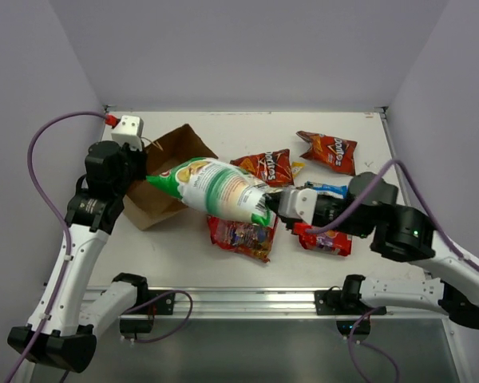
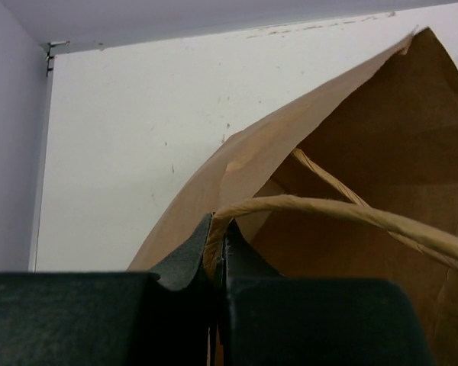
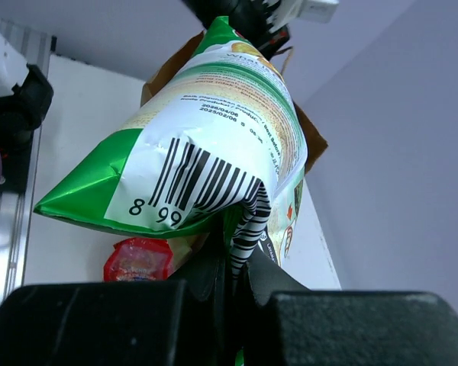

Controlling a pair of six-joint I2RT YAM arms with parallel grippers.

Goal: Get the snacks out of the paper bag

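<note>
**Chip bag stretched between the paper bag and my right jaws**

At the far left, my left jaws are pinched fully shut on the paper bag (image 1: pixel 166 169). The wrist view shows them clamped on its rim, where the twisted handle (image 2: pixel 328 210) begins. The white-green chip bag (image 1: pixel 215 190) lies with its long axis left to right, raised off the tabletop (image 1: pixel 176 259). Its green tip is at the paper bag, just beside my left arm. From above I cannot tell whether that tip is clear of the paper or inside the mouth.

My right jaws are all but closed on the crimped seam at the packet's right end, next to the barcode. I judge the pull should go rightward along the packet's length, away from the paper bag, and my right arm is placed for it.

Already out on the tabletop are a Doritos bag (image 1: pixel 269 165), a second Doritos bag (image 1: pixel 329 152), a red candy bag (image 1: pixel 241 237), a second red candy bag (image 1: pixel 326 241) and a blue wrapper (image 1: pixel 329 189).
</note>
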